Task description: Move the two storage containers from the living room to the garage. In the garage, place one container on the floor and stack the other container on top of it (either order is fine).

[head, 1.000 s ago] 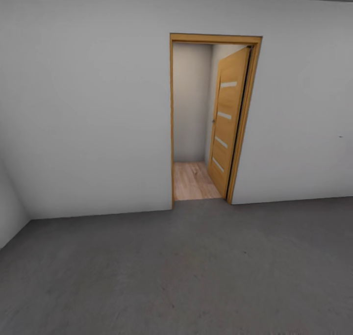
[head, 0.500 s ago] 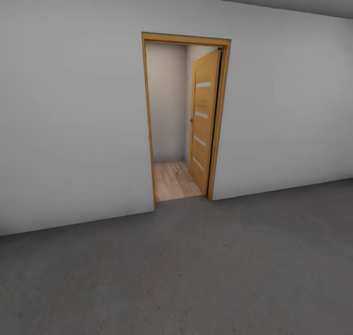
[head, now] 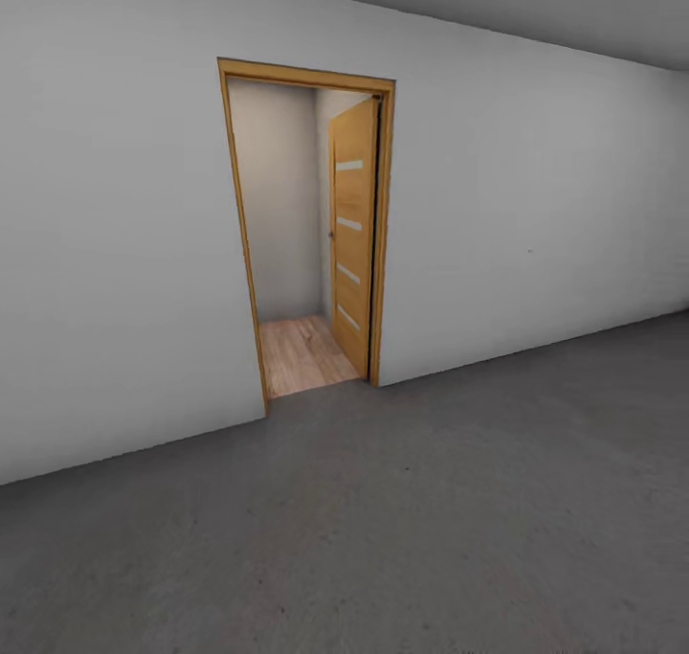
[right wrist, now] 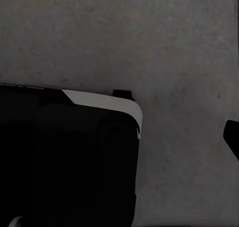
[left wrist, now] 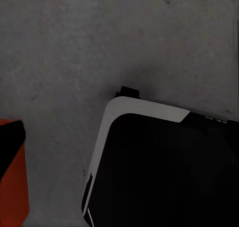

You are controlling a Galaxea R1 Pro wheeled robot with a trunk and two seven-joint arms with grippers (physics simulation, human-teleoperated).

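Observation:
I am in the garage, on its dark grey concrete floor (head: pixel 431 520). In the left wrist view a red-orange piece (left wrist: pixel 14 187), seemingly a corner of one storage container, sits at the picture's edge on the concrete beside my black, white-edged base (left wrist: pixel 159 167). A dark wedge (left wrist: pixel 9 142) overlaps that piece, and I cannot tell whether it is a finger or the bin's inside. In the right wrist view a dark pointed shape (right wrist: pixel 232 137) at the edge may be a fingertip. The living room is out of view.
A white wall (head: pixel 536 233) spans the view ahead. In it a wood-framed doorway (head: pixel 297 242) stands with its wooden door (head: pixel 352 233) swung inward, showing light wood plank floor (head: pixel 301 352) beyond. The right wrist view shows my base (right wrist: pixel 64 162) over concrete.
The whole head view has shifted: the doorway has slid from right of centre to left of centre, so the camera has turned to the right. Nothing in the room itself has moved.

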